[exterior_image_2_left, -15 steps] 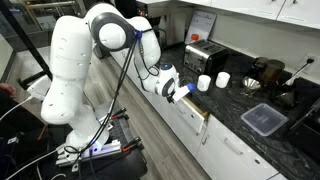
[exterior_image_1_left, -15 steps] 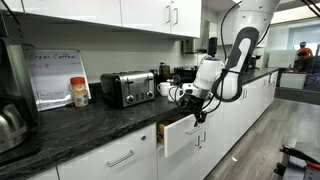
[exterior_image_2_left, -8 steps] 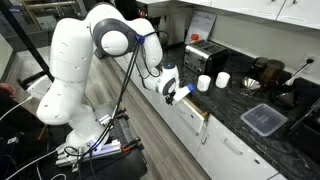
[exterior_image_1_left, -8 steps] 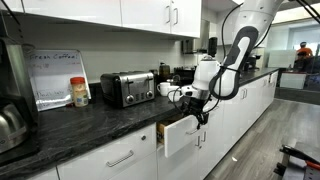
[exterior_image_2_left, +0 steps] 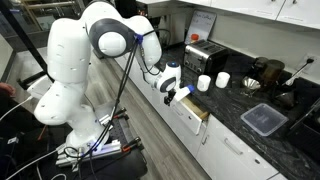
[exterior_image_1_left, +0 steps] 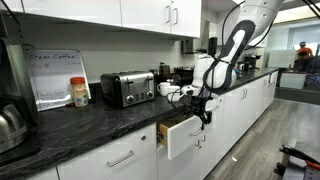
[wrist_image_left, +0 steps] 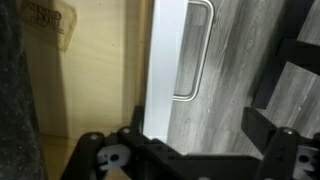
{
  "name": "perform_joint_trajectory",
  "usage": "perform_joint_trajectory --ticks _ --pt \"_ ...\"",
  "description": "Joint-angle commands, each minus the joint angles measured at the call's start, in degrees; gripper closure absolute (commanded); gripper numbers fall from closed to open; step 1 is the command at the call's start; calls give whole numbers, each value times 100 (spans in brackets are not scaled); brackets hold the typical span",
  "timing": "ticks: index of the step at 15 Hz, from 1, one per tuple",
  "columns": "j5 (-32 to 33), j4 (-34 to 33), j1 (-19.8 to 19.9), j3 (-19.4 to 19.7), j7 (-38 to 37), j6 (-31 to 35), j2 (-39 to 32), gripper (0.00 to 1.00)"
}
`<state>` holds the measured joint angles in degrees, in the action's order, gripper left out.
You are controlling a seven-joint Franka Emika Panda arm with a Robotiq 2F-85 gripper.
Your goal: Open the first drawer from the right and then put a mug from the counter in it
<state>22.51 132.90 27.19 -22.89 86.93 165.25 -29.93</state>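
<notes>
**Dark counter, white drawer pulled open**

Grey-black stone-look counter (exterior_image_1_left: pixel 90 118) runs long over white cabinets. White wall cupboards (exterior_image_1_left: pixel 150 12) hang above it. The floor is grey wood planks (wrist_image_left: pixel 260 40).

The wide white drawer with a thin silver bar handle (exterior_image_1_left: pixel 182 135) sticks out, open, right under the black gripper (exterior_image_1_left: pixel 203 108). In the wrist view the drawer's inside is light wood (wrist_image_left: pixel 100 70).

That view also shows the gripper's fingers (wrist_image_left: pixel 265 125) spread wide apart. The drawer's white front stands up between them.

A small plain white mug (exterior_image_2_left: pixel 204 83) sits on the counter near the gripper, just past it. A second white mug just like it (exterior_image_2_left: pixel 222 79) stands right beside the first. A shiny silver toaster (exterior_image_2_left: pixel 203 57) stands farther back behind them.

One exterior view shows a jar with an orange lid (exterior_image_1_left: pixel 79 92), on the far side of the toaster from the gripper. It also shows a small whiteboard leaning on the wall (exterior_image_1_left: pixel 56 76).

Another exterior view shows the big white robot arm (exterior_image_2_left: pixel 70 70) and a flat clear plastic square tray (exterior_image_2_left: pixel 262 118) on the counter, well past the mugs.
</notes>
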Motion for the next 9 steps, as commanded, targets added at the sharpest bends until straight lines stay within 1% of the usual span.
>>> perform_joint_trajectory --ticks 1,5,9 --pt "-792 263 -160 75 580 -313 370 0" --pt "-1424 493 -319 162 787 -472 652 0" --pt "-1840 772 -513 287 793 -576 997 0"
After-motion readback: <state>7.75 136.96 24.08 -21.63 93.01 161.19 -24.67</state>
